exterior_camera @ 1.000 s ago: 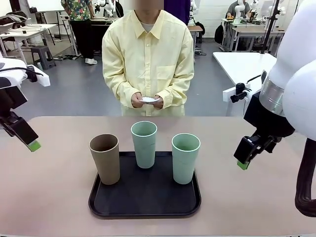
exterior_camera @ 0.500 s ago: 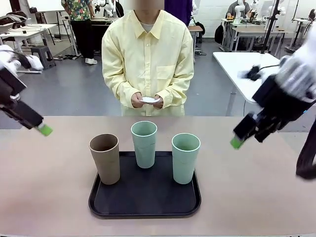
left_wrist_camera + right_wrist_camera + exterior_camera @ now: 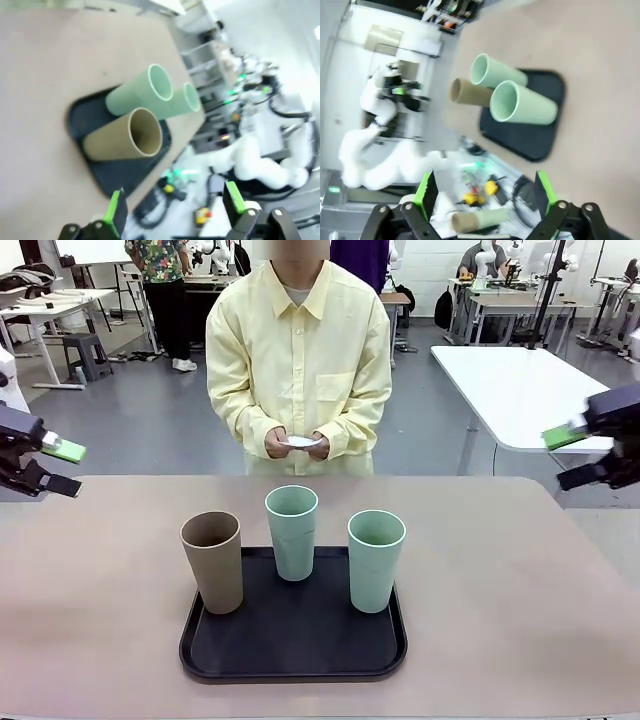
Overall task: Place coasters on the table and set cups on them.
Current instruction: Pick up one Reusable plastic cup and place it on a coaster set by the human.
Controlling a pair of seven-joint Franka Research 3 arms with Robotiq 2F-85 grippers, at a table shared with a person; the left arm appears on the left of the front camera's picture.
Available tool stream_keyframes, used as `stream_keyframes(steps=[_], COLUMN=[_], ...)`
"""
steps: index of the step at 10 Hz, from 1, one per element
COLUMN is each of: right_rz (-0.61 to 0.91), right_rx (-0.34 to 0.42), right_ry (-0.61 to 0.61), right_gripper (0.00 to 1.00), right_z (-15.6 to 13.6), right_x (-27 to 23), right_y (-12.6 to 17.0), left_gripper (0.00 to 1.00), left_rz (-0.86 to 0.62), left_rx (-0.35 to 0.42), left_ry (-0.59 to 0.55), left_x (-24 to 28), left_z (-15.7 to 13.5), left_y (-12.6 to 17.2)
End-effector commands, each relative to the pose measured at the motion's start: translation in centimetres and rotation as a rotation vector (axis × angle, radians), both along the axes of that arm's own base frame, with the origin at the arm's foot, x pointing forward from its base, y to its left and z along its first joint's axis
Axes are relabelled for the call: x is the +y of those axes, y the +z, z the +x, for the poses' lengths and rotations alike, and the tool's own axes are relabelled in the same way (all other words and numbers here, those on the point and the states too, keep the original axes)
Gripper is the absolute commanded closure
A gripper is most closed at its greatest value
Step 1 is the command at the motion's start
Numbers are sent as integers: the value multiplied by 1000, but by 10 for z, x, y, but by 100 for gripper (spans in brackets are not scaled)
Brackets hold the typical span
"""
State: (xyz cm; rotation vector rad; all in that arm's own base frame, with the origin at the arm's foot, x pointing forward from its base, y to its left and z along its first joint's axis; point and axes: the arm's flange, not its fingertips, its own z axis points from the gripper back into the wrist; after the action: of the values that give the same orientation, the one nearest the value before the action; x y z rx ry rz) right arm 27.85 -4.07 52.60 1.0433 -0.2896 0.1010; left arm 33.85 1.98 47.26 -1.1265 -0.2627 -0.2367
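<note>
Table (image 3: 520,620) centre: cups (image 3: 291,530) (on tray (image 3: 290,645)) well apart from fingers (image 3: 62,451).

Small white paper coasters (image 3: 301,442) lie mostly hidden between the person's hands (image 3: 277,445), count unclear. Picture edges cut the left claw (image 3: 64,468) and right claw (image 3: 571,457).

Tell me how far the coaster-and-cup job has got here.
Nothing is done yet: the table bears no coaster, and the tan cup, middle green cup and right green cup stand on the black tray. In hand: the person's hands hold the white coasters. The left gripper and right gripper hang open, empty, at the table's ends. Left: laying coasters, setting every cup.
</note>
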Motion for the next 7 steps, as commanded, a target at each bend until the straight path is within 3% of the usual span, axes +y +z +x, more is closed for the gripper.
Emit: stream_keyframes(steps=[1, 3, 7], right_rz=[71, 88, 136], right_rx=[115, 166, 166], right_ry=[-4, -43, -132], right_gripper=[0, 0, 0], right_z=[-54, -74, -110], right_x=[-9, -41, -74], right_y=[-78, -91, -101], left_gripper=[0, 0, 0], left_rz=[-9, 10, 39], left_rx=[100, 138, 187], left_ry=[18, 46, 141], left_x=[13, 32, 64], left_z=[8, -11, -43], left_y=[-7, -5, 4])
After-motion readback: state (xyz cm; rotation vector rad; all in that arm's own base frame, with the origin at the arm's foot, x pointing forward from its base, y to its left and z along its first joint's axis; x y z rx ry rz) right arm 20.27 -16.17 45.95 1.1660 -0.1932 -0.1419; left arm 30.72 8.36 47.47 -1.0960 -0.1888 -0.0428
